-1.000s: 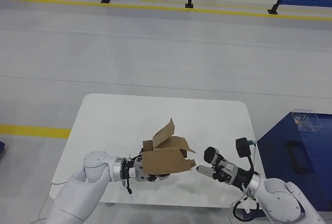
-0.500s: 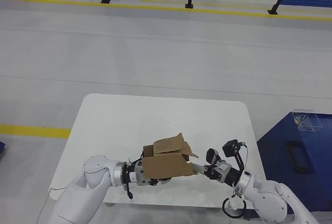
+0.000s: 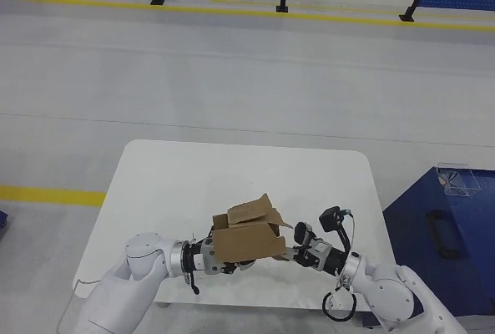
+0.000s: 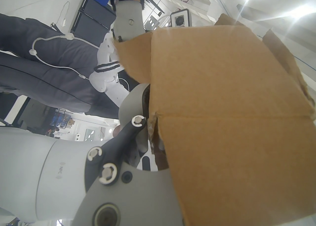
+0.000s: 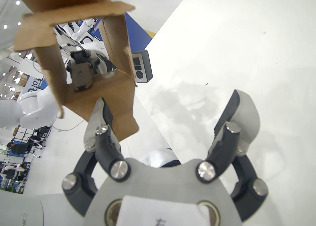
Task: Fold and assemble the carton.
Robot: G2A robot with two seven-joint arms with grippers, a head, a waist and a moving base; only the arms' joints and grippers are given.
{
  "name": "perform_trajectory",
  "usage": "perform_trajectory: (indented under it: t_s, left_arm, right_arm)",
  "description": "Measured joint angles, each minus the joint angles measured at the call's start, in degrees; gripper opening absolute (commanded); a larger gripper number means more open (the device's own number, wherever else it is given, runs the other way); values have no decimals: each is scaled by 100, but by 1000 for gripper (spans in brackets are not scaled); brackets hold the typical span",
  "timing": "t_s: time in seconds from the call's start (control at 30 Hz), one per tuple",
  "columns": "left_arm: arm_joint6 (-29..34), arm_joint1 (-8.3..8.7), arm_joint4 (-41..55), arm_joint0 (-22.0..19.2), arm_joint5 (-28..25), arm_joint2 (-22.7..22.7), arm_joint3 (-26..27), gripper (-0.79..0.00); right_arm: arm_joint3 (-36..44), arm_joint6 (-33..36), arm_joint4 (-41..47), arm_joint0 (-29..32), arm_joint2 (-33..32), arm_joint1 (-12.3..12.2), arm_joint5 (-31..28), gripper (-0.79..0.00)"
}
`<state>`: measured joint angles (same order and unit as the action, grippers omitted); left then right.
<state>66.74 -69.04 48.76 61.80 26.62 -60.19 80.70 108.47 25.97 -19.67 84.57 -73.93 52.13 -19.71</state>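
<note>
Cardboard carton (image 3: 245,238) pinched in left pincer (image 3: 216,259), right pincer (image 5: 167,100) spread alongside, white table (image 3: 189,175) beneath

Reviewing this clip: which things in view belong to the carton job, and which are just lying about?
Job in hand:
cardboard carton, held up
left gripper, shut on it
right gripper, open, beside the carton

Lying about:
white table
blue bin
clear container on the bin
</note>
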Motion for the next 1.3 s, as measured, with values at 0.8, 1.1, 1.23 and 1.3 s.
perform_trajectory:
  t_s: [0.8, 1.1, 1.23, 1.3]
  left_arm:
    - [-59, 31, -43, -15, -341, 120, -32, -785]
    - [445, 94, -349, 82, -781, 141, 215, -785]
    - [634, 119, -459, 137, -949, 163, 369, -785]
    - [729, 133, -548, 165, -1012, 189, 440, -785]
  right_arm:
    - [260, 193, 222, 93, -278, 44, 85, 0]
    - [51, 321, 211, -46, -240, 81, 335, 0]
    - [-9, 271, 74, -143, -64, 120, 434, 0]
    - [-31, 266, 48, -189, 16, 139, 456, 0]
